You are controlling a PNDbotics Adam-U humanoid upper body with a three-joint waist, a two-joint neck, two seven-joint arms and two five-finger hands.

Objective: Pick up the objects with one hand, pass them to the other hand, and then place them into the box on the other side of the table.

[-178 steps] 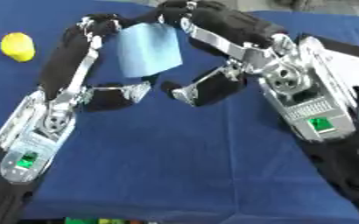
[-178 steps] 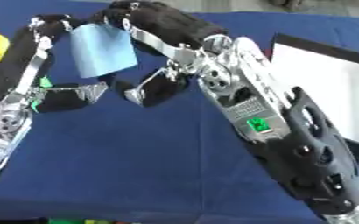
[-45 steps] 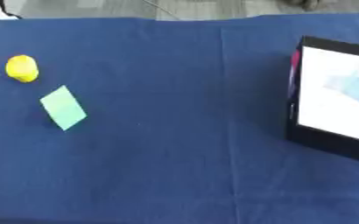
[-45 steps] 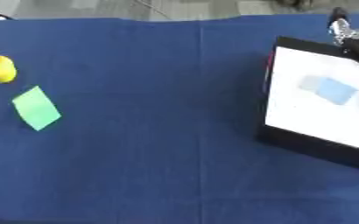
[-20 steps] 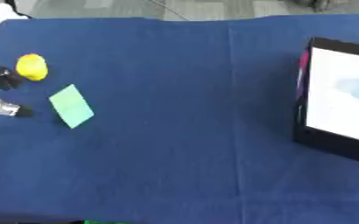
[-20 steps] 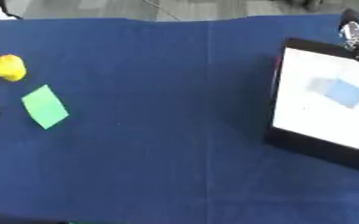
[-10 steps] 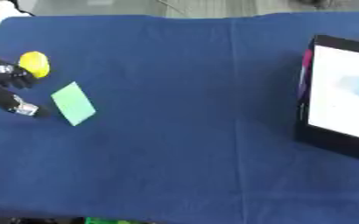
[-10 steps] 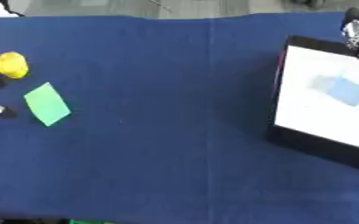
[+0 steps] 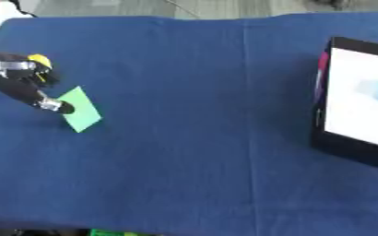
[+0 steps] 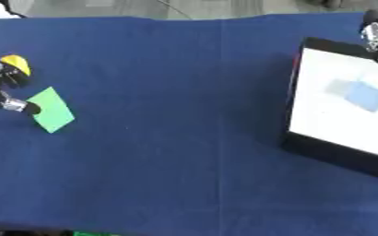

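Our left hand reaches in from nine o'clock, fingers extended, one fingertip touching the green card; the yellow ball sits behind it. Our right hand shows at two o'clock beside the box; we cannot tell its grip.

left hand cut off by left edge, partly hiding yellow object; box cropped at right edge; right hand mostly out of frame.
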